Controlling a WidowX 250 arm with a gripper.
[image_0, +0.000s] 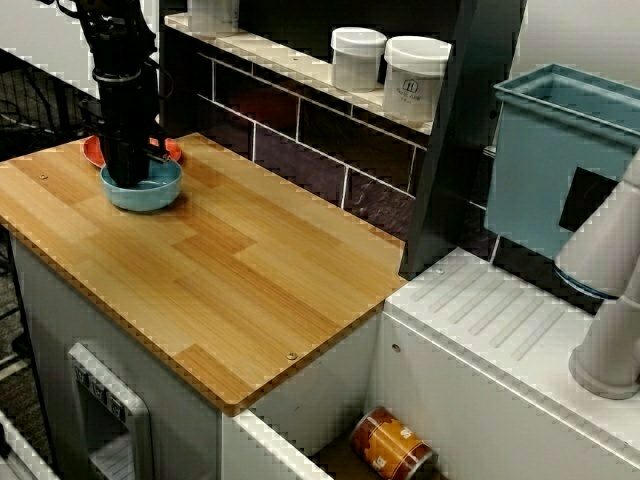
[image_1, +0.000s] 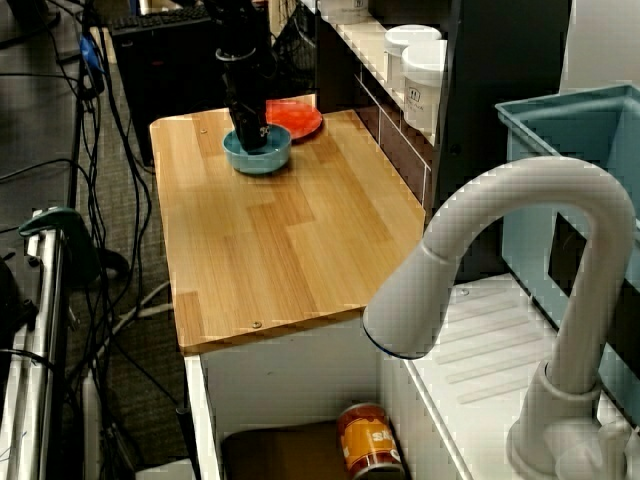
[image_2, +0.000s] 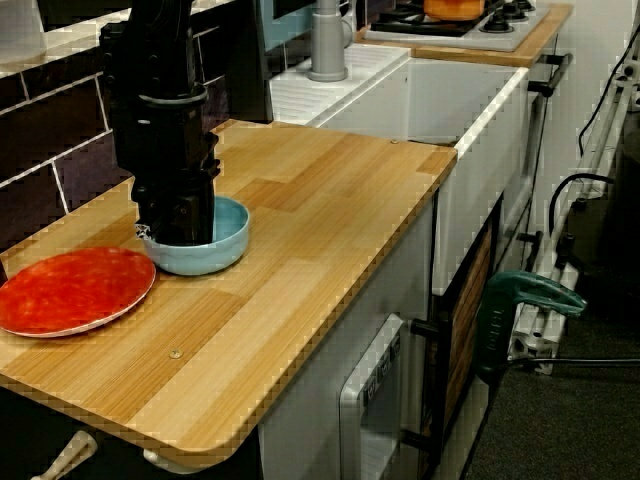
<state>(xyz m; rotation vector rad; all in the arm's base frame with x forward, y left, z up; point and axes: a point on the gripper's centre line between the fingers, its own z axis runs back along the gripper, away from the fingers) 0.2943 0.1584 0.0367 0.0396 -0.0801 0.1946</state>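
One blue bowl (image_2: 212, 258) sits directly under your hand (image_2: 177, 230), at the far end of the wooden tabletop (image_2: 320, 230) away from the sink (image_0: 330, 455). Your hand stands upright with its lower end dipped inside the bowl, below the rim line. Seen from the plate end, it fills the half of the bowl nearer the tiled wall, and the open blue interior shows on the side toward the sink. The fingertips are hidden behind the bowl wall and the hand's own black body in all three views, so I cannot tell whether they are spread, pressed together, or touching the bowl.

Just beside the bowl, on the side away from the sink, lies a red plate (image_2: 75, 290), flat on the tabletop. Viewed from across the tabletop, its edge sits very close to the bowl, but I cannot tell whether they touch.

Two white jars (image_0: 358, 58) stand on the shelf (image_0: 290, 65) above the tiles, well apart from the bowl. An orange can (image_0: 392, 445) lies on its side down in the sink, and a white faucet (image_1: 500, 230) arches beside it.
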